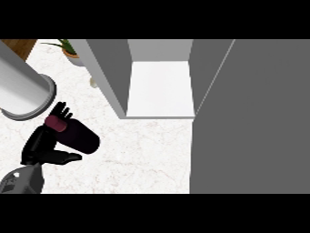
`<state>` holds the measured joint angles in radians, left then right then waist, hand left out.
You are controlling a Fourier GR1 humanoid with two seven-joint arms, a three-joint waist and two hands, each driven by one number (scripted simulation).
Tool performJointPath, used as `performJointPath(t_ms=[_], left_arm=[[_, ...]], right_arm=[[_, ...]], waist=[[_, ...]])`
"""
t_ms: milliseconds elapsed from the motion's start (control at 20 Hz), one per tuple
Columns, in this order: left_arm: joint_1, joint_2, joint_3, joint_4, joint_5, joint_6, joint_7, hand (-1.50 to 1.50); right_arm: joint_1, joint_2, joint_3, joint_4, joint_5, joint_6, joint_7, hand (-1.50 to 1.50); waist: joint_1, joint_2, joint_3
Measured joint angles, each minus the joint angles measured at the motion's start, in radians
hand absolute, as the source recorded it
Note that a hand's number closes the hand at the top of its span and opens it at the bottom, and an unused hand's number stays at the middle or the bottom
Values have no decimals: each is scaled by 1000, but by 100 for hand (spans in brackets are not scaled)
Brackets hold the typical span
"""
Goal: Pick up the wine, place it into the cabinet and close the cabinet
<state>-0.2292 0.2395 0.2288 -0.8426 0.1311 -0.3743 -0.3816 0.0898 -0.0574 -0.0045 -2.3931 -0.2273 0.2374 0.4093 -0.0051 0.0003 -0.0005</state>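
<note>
Fingers (62,109): outstretched on the far side of the wine bottle, their tips showing above its red-capped neck; the thumb (68,157) juts out below the bottle's body.
Left hand (42,142): black, open around the bottle, at the lower left of the head view on a grey forearm (22,180) that enters from the lower edge.
Wine bottle (77,134): dark, red cap up-left, base down-right; whether it is clear of the counter cannot be told.
Counter (144,154): pale marbled top under the hand and bottle.
Cabinet (158,86): grey body, standing open to the right of the bottle and apart from it; a white inner floor shows between its side walls.
Cabinet door (264,118): a broad grey panel, swung open, filling the right of the view.
White cylinder (13,79): large, at upper left, its rim just above the fingertips.
Potted plant (70,49): at the top, left of the cabinet.
Right hand: not visible.
</note>
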Motion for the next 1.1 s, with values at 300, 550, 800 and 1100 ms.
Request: performJointPath(t_ms=[300,550,800,1100], left_arm=[[-87,16,7,216,-40,-10,-124,-150],[-137,19,18,337,-45,-21,-180,-150],[-164,2,31,410,-28,-49,-222,-150],[-201,8,41,529,-31,-79,-288,-150]], right_arm=[[-30,-10,-15,15,-9,-3,14,-150],[-15,-6,-4,4,-5,0,17,-150],[-26,-9,-4,2,4,-4,20,-150],[-15,-9,-21,18,1,16,-4,-150]], waist=[[-3,1,0],[-4,1,0],[-4,1,0],[-7,3,-1]])
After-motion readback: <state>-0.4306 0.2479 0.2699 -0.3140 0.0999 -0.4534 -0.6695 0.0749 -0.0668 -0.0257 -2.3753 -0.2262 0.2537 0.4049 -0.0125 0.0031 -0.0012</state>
